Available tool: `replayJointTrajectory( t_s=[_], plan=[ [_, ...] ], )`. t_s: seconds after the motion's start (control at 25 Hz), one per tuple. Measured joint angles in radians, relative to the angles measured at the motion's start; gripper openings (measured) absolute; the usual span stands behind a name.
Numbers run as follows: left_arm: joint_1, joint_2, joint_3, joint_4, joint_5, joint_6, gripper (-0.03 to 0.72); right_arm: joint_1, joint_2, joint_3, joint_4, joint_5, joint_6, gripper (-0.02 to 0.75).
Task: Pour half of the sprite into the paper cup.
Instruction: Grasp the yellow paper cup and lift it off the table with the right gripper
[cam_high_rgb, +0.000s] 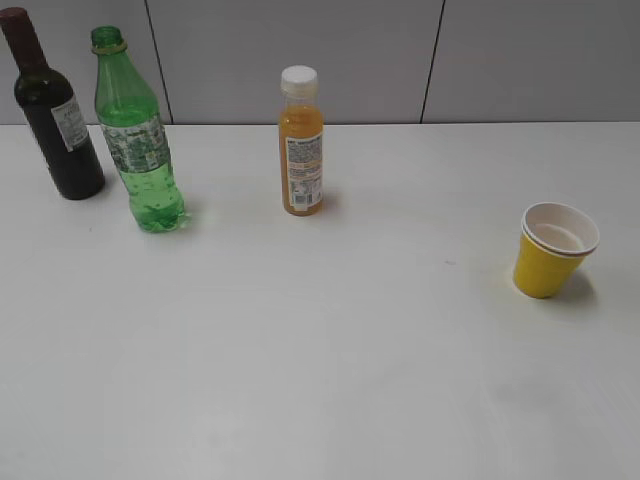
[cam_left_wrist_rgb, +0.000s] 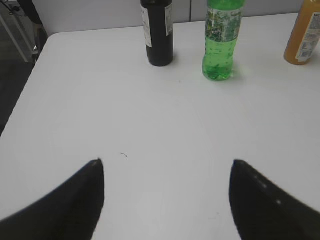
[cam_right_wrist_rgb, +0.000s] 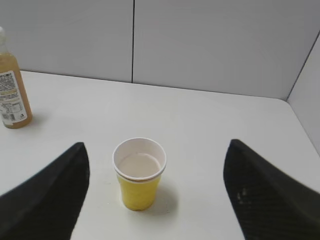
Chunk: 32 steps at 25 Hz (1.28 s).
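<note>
The sprite bottle stands upright at the back left of the white table, green and uncapped; it also shows in the left wrist view. The yellow paper cup stands upright at the right, two nested cups with a white inside; it also shows in the right wrist view. My left gripper is open and empty over bare table, well short of the bottle. My right gripper is open, with the cup between and beyond its fingers, untouched. Neither gripper shows in the exterior view.
A dark wine bottle stands left of the sprite. An orange juice bottle with a white cap stands at the back middle. The table's left edge shows in the left wrist view. Grey wall panels close the back.
</note>
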Motion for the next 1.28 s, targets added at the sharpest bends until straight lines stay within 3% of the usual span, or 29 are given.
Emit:
replayJointTrajectory(
  t_s=[0.52,0.8,1.28],
  plan=[
    [0.000,0.000,0.000,0.000,0.000,0.000,0.589,0.000,0.279,0.084,0.000,-0.327,0.010,0.623],
    [0.000,0.000,0.000,0.000,0.000,0.000,0.589,0.000,0.507,0.085,-0.217,-0.572,0.233,0.619],
    [0.000,0.000,0.000,0.000,0.000,0.000,0.589,0.000,0.809,0.085,-0.326,-0.807,0.273,0.613]
  ],
)
